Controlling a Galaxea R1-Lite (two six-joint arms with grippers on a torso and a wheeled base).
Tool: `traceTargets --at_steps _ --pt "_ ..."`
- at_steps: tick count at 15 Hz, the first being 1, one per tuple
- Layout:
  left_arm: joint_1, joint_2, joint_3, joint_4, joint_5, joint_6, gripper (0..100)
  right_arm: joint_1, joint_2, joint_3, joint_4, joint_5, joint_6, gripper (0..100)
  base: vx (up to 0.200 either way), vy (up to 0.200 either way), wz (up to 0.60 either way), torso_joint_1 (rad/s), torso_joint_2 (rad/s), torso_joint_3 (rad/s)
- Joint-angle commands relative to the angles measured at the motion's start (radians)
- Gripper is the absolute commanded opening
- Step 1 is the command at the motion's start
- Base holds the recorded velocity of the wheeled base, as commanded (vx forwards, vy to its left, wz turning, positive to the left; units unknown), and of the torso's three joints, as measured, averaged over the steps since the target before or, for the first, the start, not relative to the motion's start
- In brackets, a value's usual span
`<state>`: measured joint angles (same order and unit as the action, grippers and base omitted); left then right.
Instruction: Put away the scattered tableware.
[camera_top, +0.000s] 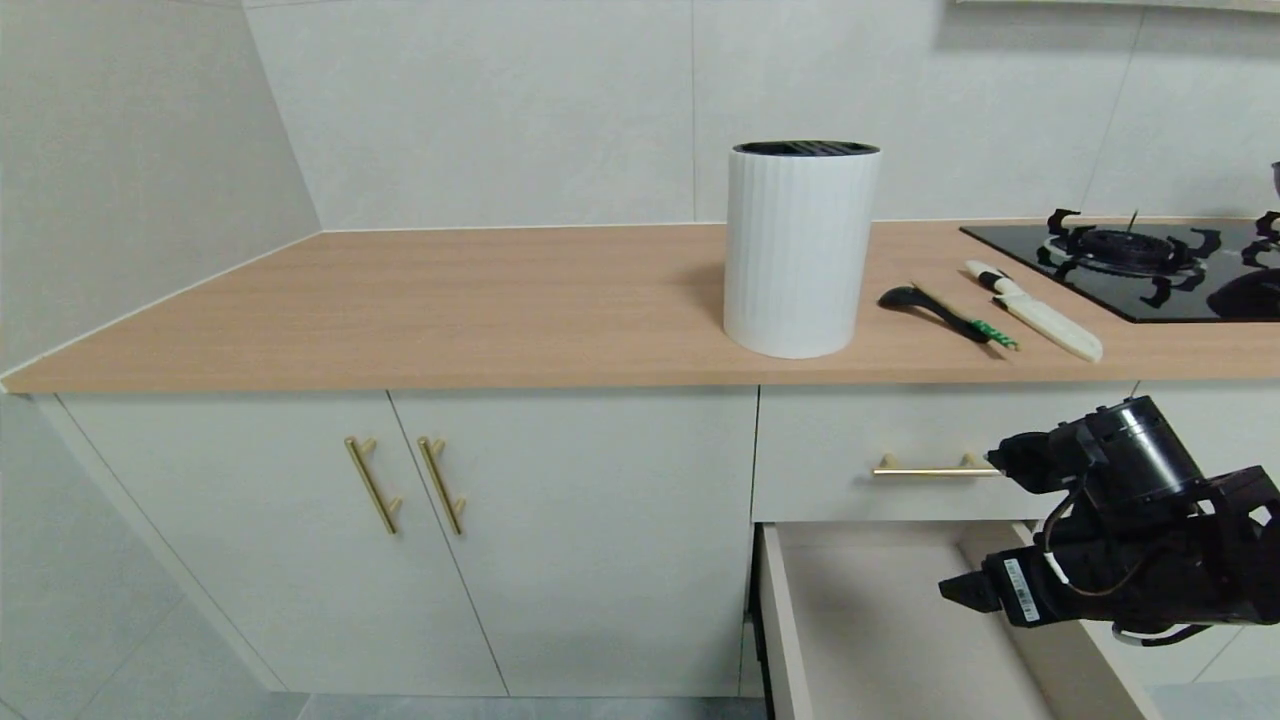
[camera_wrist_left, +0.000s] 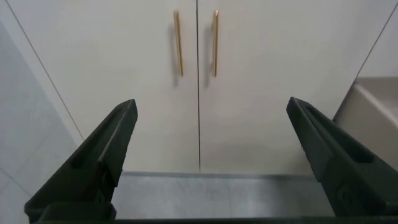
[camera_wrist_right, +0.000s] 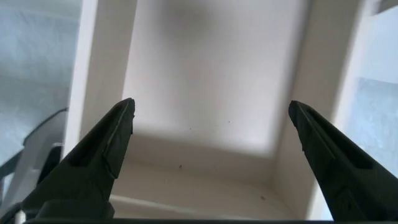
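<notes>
I see the tableware lying on the wood-grain worktop (camera_top: 450, 310), between a ribbed white cylindrical holder (camera_top: 800, 250) with a slotted black top and the black glass hob (camera_top: 1010, 238). It consists of a black spoon (camera_top: 925, 303), a thin stick with a green end (camera_top: 990, 330) and a white knife (camera_top: 1040, 318). The right claw (camera_top: 985, 525) hangs open over the pulled-out drawer (camera_top: 880, 620); its wrist view shows the smooth pale floor. The left claw (camera_wrist_left: 210, 106) is open, facing plain cabinet doors (camera_wrist_left: 261, 93) with brass bar handles.
</notes>
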<state>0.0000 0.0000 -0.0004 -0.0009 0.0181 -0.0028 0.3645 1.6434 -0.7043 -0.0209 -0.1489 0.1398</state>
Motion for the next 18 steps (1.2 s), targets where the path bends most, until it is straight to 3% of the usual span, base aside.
traceTargets --at_steps 1,10,13,14,18 --pt "0.0 0.002 0.0 0.001 0.0 0.0 100 0.001 -0.01 0.0 -0.001 0.0 0.0 100 0.0 0.0 0.0 0.183 -0.47 -0.295" --pt "0.0 0.002 0.0 0.001 0.0 0.0 100 0.001 -0.024 0.002 -0.001 0.0 -0.002 100 0.0 0.0 0.0 0.199 -0.47 -0.278" --pt "0.0 0.002 0.0 0.001 0.0 0.0 100 0.001 -0.039 -0.008 -0.002 -0.027 -0.005 100 0.0 0.0 0.0 0.074 -0.15 -0.09" --pt "0.0 0.002 0.0 0.001 0.0 0.0 100 0.001 -0.054 -0.047 -0.034 -0.095 -0.012 100 0.0 0.0 0.0 0.0 0.0 0.0" --pt "0.0 0.002 0.0 0.001 0.0 0.0 100 -0.013 -0.004 -0.216 -0.054 -0.112 -0.016 100 0.0 0.0 0.0 0.0 0.0 0.0"
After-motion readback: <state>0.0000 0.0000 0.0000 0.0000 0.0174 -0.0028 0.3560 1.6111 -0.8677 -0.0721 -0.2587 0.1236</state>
